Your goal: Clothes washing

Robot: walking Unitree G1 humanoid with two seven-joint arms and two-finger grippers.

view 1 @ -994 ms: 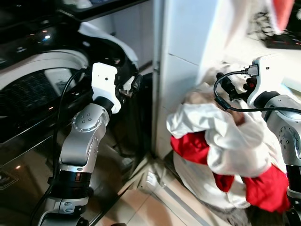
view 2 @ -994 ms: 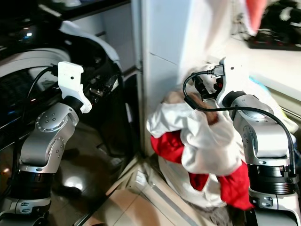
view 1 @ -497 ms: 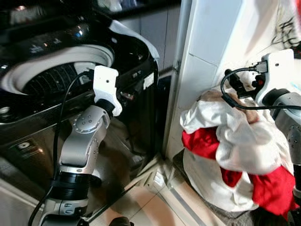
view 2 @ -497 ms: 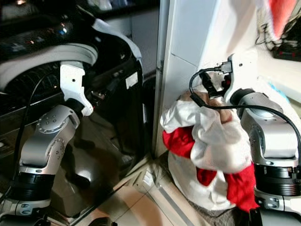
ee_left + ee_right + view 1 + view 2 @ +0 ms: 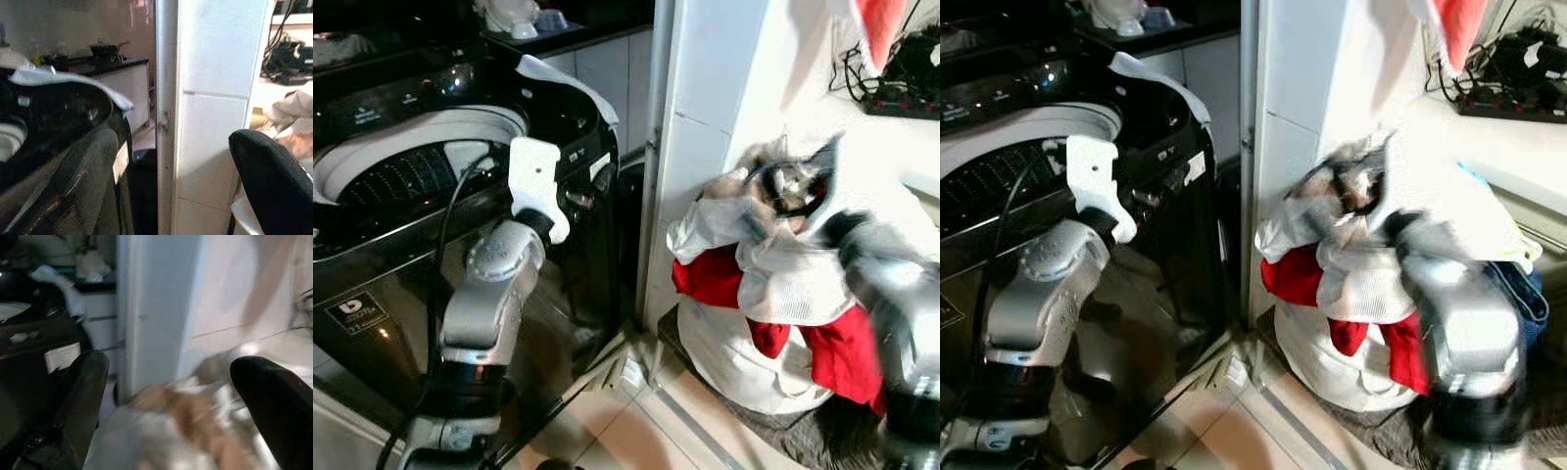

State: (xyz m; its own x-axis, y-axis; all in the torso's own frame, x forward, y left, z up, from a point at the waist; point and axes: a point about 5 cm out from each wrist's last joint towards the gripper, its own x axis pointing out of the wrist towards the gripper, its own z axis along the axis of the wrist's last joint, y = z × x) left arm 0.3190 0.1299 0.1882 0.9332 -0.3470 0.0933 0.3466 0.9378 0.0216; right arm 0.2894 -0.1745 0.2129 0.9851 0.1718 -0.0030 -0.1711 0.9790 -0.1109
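Black top-loading washing machine (image 5: 401, 186) at nine o'clock, lid up, heap of white and red clothes (image 5: 764, 304) at three o'clock, right gripper (image 5: 166, 382) above it, fingers spread, left gripper (image 5: 186, 161) raised beside the washer, fingers apart, empty.

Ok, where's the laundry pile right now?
The laundry pile of white and red clothes sits low on the robot's right, against the white pillar, with the open washing machine on the pillar's far side.
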